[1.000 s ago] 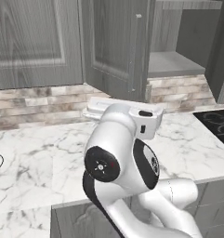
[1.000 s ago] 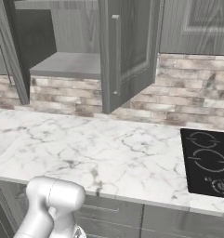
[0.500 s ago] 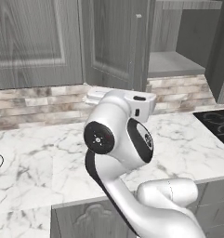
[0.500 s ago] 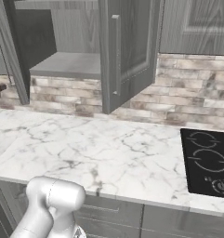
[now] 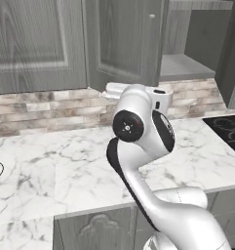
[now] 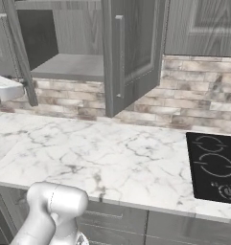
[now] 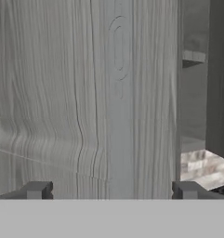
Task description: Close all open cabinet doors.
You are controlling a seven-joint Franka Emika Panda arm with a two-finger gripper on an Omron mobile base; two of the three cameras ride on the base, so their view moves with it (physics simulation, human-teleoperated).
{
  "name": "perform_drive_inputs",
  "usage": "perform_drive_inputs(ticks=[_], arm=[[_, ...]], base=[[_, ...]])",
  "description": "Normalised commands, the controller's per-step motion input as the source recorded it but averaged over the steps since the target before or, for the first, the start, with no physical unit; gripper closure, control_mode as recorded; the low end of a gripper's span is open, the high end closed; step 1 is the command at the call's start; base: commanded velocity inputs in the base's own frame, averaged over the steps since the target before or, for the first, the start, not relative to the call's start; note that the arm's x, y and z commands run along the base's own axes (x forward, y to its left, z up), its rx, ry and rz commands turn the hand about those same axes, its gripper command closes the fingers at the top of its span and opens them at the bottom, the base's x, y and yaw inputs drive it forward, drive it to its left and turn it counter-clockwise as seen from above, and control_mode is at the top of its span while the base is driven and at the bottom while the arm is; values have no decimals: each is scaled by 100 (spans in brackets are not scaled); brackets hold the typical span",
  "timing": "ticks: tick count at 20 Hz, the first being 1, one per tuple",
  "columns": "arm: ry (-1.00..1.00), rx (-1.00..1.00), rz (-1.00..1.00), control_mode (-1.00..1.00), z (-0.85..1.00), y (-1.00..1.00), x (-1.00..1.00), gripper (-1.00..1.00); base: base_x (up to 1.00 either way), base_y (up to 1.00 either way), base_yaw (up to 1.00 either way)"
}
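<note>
A: Well, how did the cabinet doors look?

B: Dark-grey wood grain, each with a recessed rectangular frame. In the right base view, one open door [image 6: 131, 52] swung out toward the camera at about 12 o'clock, with its slim grey bar handle [image 6: 119, 50] running upright down its near edge. A second open door [image 6: 18, 52] stood at 10 o'clock, seen nearly edge-on. Between them the cabinet interior [image 6: 69, 64] showed a bare grey shelf. At 1 o'clock a closed door [image 6: 203, 26] sat flush with the wall.

A: And from the other side?

B: In the left base view, the left open door [image 5: 126, 41] hung at 12 o'clock, just above the arm's white wrist [image 5: 138, 93], and a closed door [image 5: 36, 44] filled 10 to 11 o'clock.

A: What about the room?

B: A white marble counter [image 6: 112, 153] with grey veining ran across, backed by a brick-pattern stone backsplash [image 6: 193, 100]. A black cooktop [image 6: 215, 167] lay set into the counter at 3 to 4 o'clock. Grey base-cabinet fronts [image 6: 184, 229] ran below the counter edge.

A: And the gripper?

B: In the hand view, the gripper [image 7: 111, 190] had its fingertips [image 7: 36, 189] spread wide apart with nothing between them, and the door panel [image 7: 85, 93] lay close ahead. I couldn't tell whether they touched it
</note>
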Motion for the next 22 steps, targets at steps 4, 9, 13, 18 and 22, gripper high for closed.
perform_drive_inputs(ticks=[4,9,13,18,22], arm=[[0,0,8,-100,-2,-34,66,-100],[0,0,7,-100,-4,-36,87,-100],[0,0,6,-100,-1,-33,94,-100],[5,0,3,-100,0,-24,92,-100],[3,0,0,-100,0,-4,70,-100]], base=[[0,0,0],[0,0,0],[0,0,0],[0,0,0],[0,0,0]])
